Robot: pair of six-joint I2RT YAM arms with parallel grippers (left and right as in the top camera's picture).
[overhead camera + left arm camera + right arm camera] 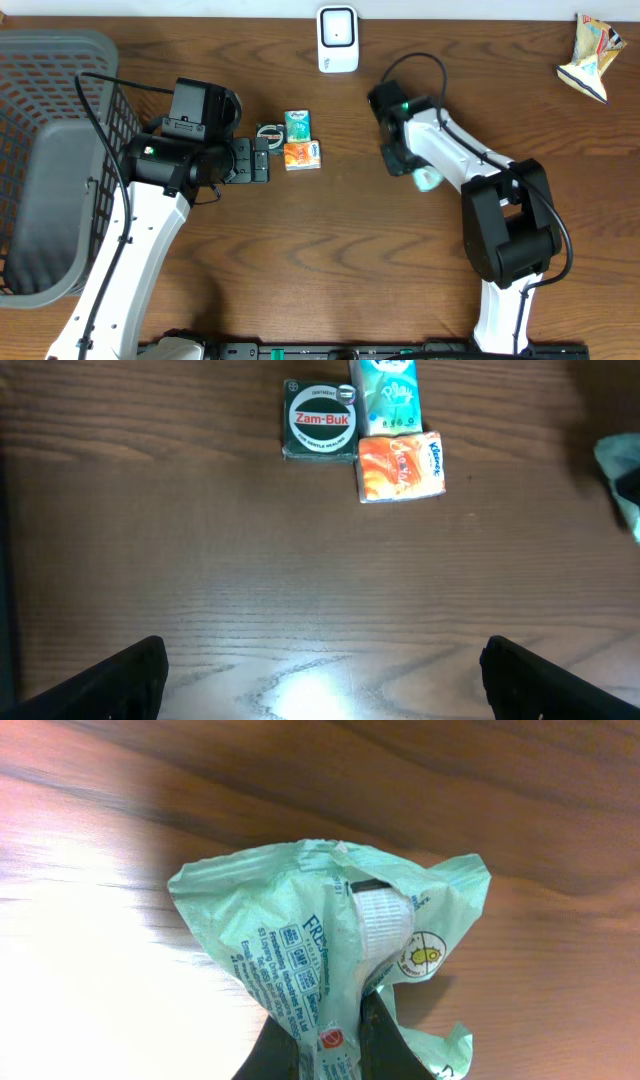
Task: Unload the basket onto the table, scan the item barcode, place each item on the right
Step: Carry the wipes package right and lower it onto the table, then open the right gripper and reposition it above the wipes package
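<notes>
The right gripper (414, 160) was clamped on a crumpled green pouch (430, 178) right of the tabletop's centre, well short of the white scanner (338, 38) at the middle of the far edge. In the wrist view its fingers (300, 1055) pinched the pouch (300, 950) at its lower edge, with most of the film fanning out beyond the tips. Whether the pouch had cleared the wood could not be told.

The left gripper (325, 680) hung with jaws wide apart and nothing between them, near the tin (321, 422), the green pack (385, 395) and the orange pack (400, 465), which sat close together left of centre. A basket (40, 60) filled the left edge, and a snack bag (592, 50) lay in the far right corner.

The step in hand looked like shifting the pouch left over the table and letting go of it there. No barcode showed on the face turned to the wrist camera, only small print and a white ribbed patch, so the code probably sat on another side and the wrist would need to roll to find it. To do this well, the grip should stay firm, since thin film slips and folds. The pouch should rise clear before travelling left. The panel later offered to the scanner should be held flat, as creases would likely spoil a read, and the path should keep right of the three packs.
</notes>
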